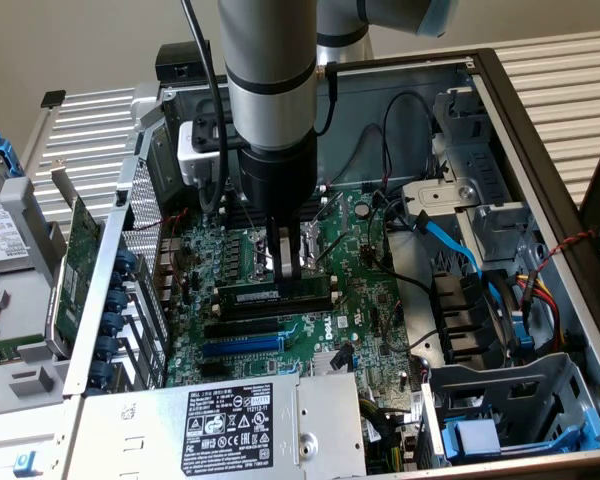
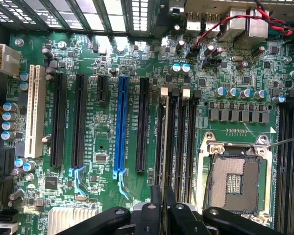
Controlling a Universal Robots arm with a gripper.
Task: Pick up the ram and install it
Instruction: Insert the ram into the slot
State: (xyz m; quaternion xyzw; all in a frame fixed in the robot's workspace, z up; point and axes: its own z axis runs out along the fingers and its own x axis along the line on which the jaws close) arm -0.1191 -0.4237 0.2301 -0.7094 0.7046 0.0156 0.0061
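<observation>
The arm [image 1: 270, 80] comes straight down into the open computer case [image 1: 540, 130], its grey wrist upright and the gripper [image 1: 290, 272] pointing down at the motherboard [image 1: 325, 330]. The two fingers are drawn close together on the upper edge of the ram [image 1: 270, 298], pinching it near the middle of its length. The ram stands on edge, low against the board at the memory slots, with its pale label strip facing the exterior camera. Its long axis runs level across the board from the exterior view's left to its right, parallel to the black slot [image 1: 245, 325] and the blue slot [image 1: 242, 345] nearby. In the wrist view the gripper [image 2: 162, 198] shows as black fingers nearly meeting, and the ram [image 2: 163, 137] appears edge-on as a thin line running away from them along the bank of memory slots — between a long black slot [image 2: 143, 125] and the processor socket [image 2: 235, 181].
</observation>
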